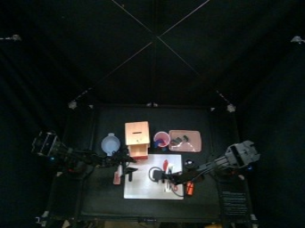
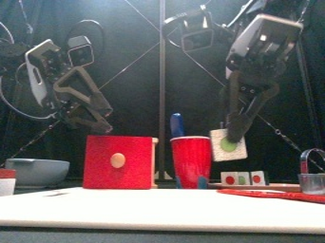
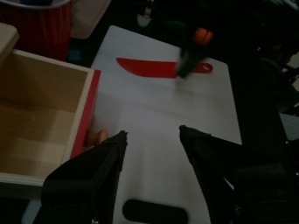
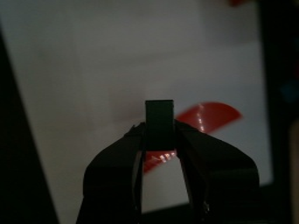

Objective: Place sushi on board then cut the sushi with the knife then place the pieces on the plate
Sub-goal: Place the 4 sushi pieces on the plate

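Plating step. Right gripper (image 2: 230, 133) clamped on sushi piece (image 2: 230, 145) above board (image 3: 163, 105); left gripper (image 3: 152, 142) spread, empty. Next: carry to plate (image 2: 260, 195), release.

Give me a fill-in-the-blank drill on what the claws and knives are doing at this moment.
1. The right claw is shut on a piece of ___.
2. The red knife lies flat on the white ___.
3. The blue knife stands upright in the red ___.
4. The left claw holds nothing; its jaws are ___.

Missing words: sushi; board; cup; open.
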